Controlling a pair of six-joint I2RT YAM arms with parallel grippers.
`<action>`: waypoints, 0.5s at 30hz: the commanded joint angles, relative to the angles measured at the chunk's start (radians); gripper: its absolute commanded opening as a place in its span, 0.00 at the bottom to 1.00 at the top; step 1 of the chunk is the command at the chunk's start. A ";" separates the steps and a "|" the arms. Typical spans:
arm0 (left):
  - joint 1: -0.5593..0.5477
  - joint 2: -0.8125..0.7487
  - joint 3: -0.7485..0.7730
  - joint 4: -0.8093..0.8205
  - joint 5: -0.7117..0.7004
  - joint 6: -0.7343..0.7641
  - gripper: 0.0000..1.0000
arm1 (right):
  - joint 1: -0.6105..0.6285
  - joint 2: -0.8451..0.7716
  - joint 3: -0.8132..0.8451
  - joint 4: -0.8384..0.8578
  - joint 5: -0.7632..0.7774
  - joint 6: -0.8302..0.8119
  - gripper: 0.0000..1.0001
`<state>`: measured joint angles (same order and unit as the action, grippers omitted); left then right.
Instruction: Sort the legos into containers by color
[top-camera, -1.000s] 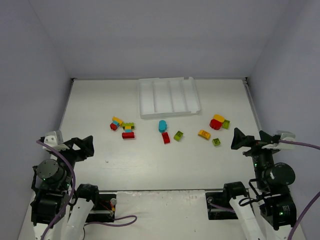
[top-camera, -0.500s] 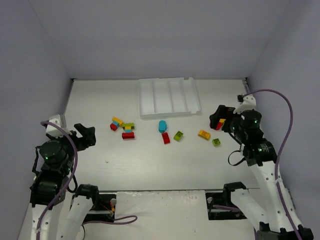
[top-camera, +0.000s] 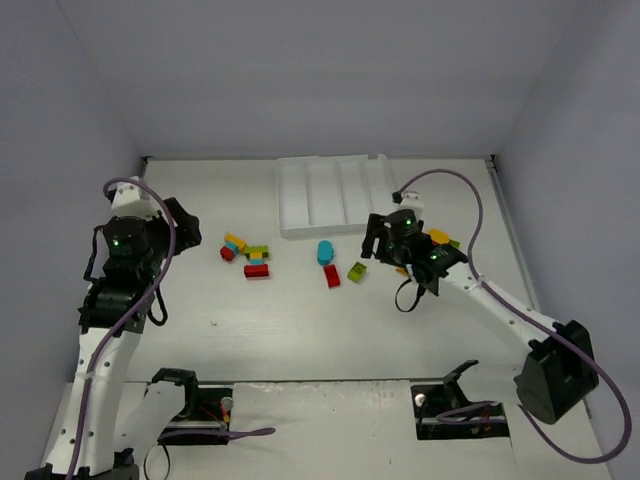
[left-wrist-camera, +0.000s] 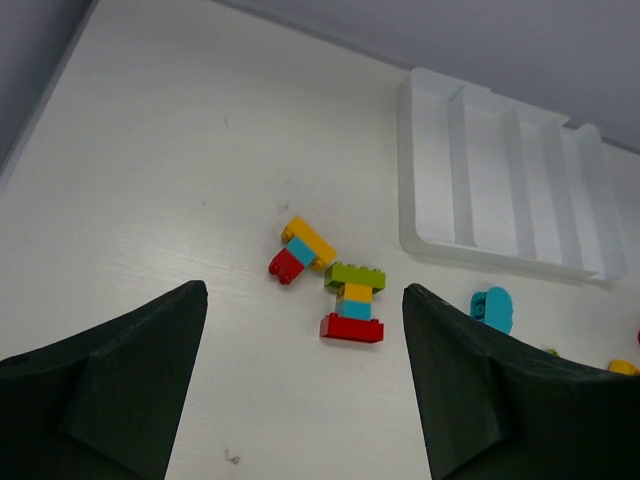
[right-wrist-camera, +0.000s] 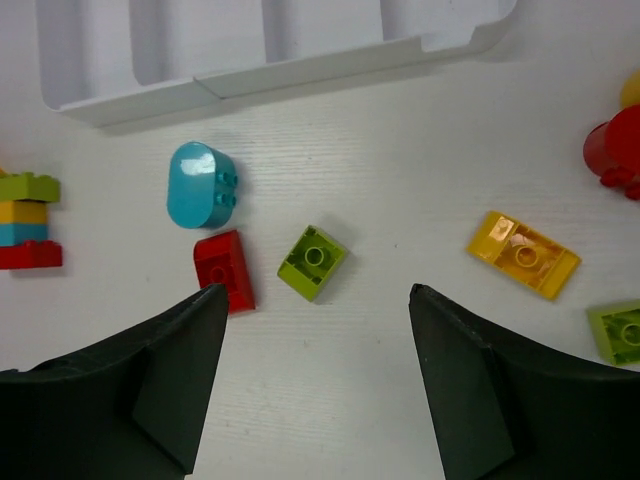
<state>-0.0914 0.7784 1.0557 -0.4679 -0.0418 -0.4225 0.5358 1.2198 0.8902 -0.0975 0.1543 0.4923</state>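
Top view: tray (top-camera: 340, 229) on bench (top-camera: 300, 320), far edge, no bricks inside; legos (top-camera: 325, 251) loose mid-bench before it. Left wrist: left pincer (left-wrist-camera: 300, 400) wide, empty, stack (left-wrist-camera: 355, 300) beyond. Right wrist: right pincer (right-wrist-camera: 318, 400) parted, empty, above green brick (right-wrist-camera: 313, 261); likely light, rigid, slick; take by flat opposite sides.

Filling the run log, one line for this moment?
left gripper open, empty | right gripper open above green brick | tray empty
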 joint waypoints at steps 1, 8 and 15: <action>0.058 -0.016 -0.040 0.072 0.071 -0.032 0.73 | 0.048 0.093 0.044 0.048 0.181 0.147 0.70; 0.059 -0.076 -0.083 0.104 0.027 -0.022 0.73 | 0.098 0.306 0.098 0.035 0.225 0.253 0.70; 0.059 -0.039 -0.080 0.112 0.118 -0.045 0.73 | 0.098 0.446 0.139 0.061 0.231 0.313 0.65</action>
<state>-0.0364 0.7059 0.9432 -0.4355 0.0185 -0.4442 0.6300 1.6524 0.9730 -0.0814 0.3233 0.7437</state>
